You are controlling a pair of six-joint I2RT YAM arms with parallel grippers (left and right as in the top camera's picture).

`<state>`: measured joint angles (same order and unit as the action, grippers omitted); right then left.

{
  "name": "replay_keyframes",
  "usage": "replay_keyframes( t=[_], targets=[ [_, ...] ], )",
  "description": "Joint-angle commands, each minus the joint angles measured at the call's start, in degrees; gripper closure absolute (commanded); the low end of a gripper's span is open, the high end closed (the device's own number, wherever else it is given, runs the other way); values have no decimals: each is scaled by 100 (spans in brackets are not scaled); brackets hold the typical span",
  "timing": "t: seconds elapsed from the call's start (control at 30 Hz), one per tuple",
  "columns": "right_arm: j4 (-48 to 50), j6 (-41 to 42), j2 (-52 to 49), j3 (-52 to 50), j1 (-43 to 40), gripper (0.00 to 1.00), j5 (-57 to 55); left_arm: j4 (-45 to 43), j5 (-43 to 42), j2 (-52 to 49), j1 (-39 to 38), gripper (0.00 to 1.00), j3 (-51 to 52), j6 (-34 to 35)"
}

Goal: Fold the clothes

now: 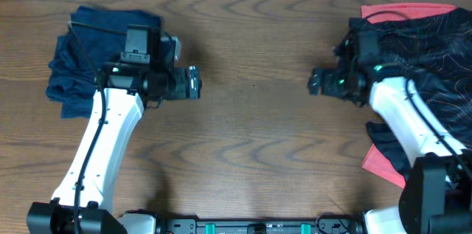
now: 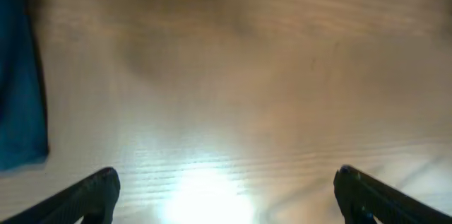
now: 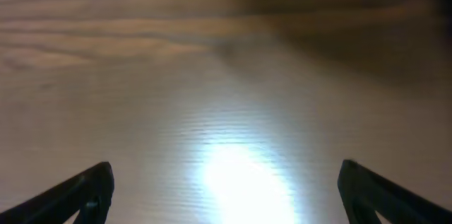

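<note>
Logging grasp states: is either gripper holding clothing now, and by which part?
Nothing is held. The left gripper and right gripper are both open, with only bare table between their fingers.

Desk (image 1: 251,145): mid-brown, wavy darker wood grain. Left garment (image 1: 77,64): plain dark navy blue. Right garment (image 1: 435,57): black, covered in thin pale contour-like lines; coral-red showing at top edge and lower corner. Left arm (image 1: 103,145) and right arm (image 1: 413,116): white shells, black wrist ends.
</note>
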<state>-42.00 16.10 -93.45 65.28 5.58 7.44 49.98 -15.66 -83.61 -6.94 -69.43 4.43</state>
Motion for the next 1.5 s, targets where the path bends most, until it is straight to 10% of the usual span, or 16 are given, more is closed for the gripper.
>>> replay_keyframes(
  t=[0.0,0.7,1.47],
  targets=[
    [-420,-138,258,424,-144,1,-581,485,291,321,11,2,-28,-179],
    [245,706,5130,-2271,328,1,-1714,776,1523,5060,-22,2,1202,234],
    [192,704,5530,-2391,328,1,-1707,726,1504,5263,-22,2,1235,229]
  ],
)
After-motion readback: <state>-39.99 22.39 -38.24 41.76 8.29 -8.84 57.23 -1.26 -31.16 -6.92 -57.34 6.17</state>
